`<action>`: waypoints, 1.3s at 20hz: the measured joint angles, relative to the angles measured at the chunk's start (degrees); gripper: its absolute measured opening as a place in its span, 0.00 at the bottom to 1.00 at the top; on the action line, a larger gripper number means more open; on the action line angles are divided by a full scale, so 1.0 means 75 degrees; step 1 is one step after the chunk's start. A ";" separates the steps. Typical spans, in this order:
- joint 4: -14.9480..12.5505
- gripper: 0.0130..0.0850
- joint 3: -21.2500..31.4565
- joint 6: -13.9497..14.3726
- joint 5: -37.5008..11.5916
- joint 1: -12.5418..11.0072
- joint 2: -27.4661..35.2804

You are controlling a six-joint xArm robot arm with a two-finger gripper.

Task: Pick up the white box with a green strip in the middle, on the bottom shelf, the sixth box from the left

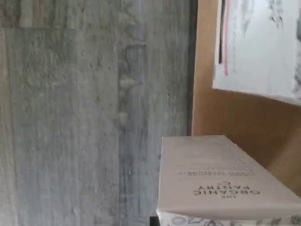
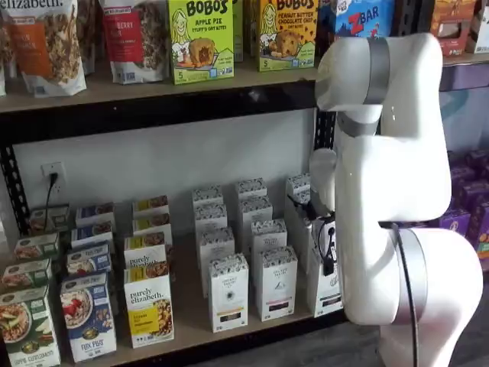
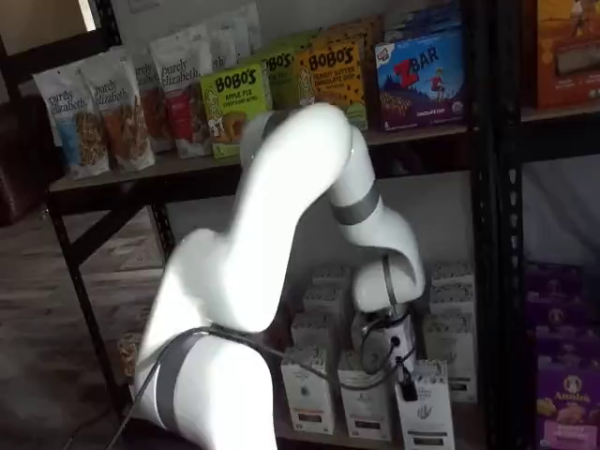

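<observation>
A grey wood-grain floor (image 1: 70,132) lies below a white wall (image 2: 168,160).

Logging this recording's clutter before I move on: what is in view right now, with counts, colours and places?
White box: one, white, front of the bottom shelf, at the gripper.
Other white cartons: rows, exact count unclear, bottom shelf middle.
Purely Elizabeth boxes: several, multicoloured, bottom shelf left.
Bobo's boxes: several visible, green and orange, upper shelf.
Granola bags: several, white, upper shelf left.
Zbar boxes: several, blue, upper shelf right.
Purple boxes: several, neighbouring rack.
Arm: one, white.
Gripper: white body; fingers unclear.
</observation>
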 joint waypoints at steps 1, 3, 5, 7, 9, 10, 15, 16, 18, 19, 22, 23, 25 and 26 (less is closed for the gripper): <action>-0.0007 0.56 0.0249 0.0031 -0.0042 0.0018 -0.0198; -0.0221 0.56 0.0728 0.0278 -0.0104 0.0052 -0.0592; -0.0699 0.56 0.1247 0.0777 -0.0196 0.0087 -0.1021; -0.0796 0.56 0.1771 0.0969 -0.0145 0.0188 -0.1501; -0.0778 0.56 0.2281 0.1058 -0.0067 0.0290 -0.2004; -0.0783 0.56 0.2506 0.1102 -0.0035 0.0329 -0.2227; -0.1302 0.56 0.3664 0.1660 0.0052 0.0417 -0.3502; -0.1111 0.56 0.3909 0.1511 0.0128 0.0457 -0.3810; -0.0644 0.56 0.4319 0.1135 0.0291 0.0542 -0.4376; -0.0454 0.56 0.4488 0.0986 0.0386 0.0585 -0.4629; 0.0213 0.56 0.4894 0.0486 0.0829 0.0749 -0.5383; 0.0378 0.56 0.4986 0.0374 0.0980 0.0803 -0.5594; 0.0612 0.56 0.5152 0.0231 0.1203 0.0896 -0.5950; 0.0651 0.56 0.5191 0.0216 0.1251 0.0921 -0.6033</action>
